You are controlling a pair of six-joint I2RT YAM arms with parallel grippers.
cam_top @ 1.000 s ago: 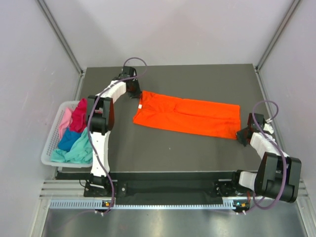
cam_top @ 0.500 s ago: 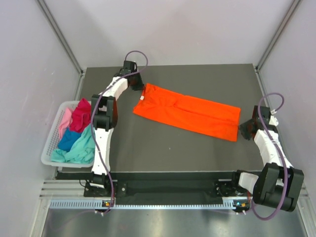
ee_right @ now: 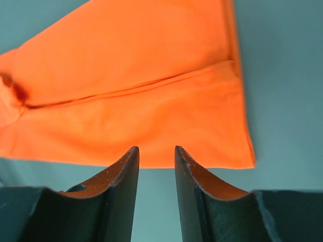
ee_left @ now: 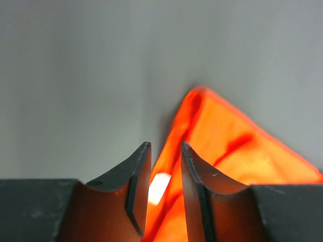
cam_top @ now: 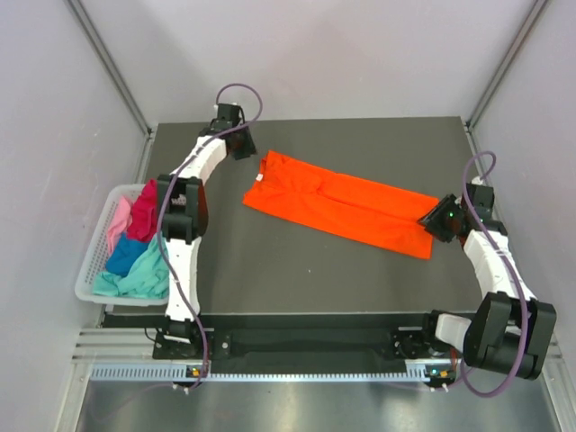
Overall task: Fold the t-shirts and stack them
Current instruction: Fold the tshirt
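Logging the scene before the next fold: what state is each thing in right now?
orange t-shirt: folded into a long strip, flat on the table.
other t-shirts: crumpled, unfolded, piled in the basket.
left claw: open, holding nothing.
right claw: open, holding nothing, at the strip's right end.

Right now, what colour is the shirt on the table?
The shirt is bright orange, clearest in the top view.

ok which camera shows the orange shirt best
The top external view: the whole orange t-shirt lies as a long folded strip on the table. The left wrist view catches only a blurred corner; the right wrist view shows one end with its fold line.
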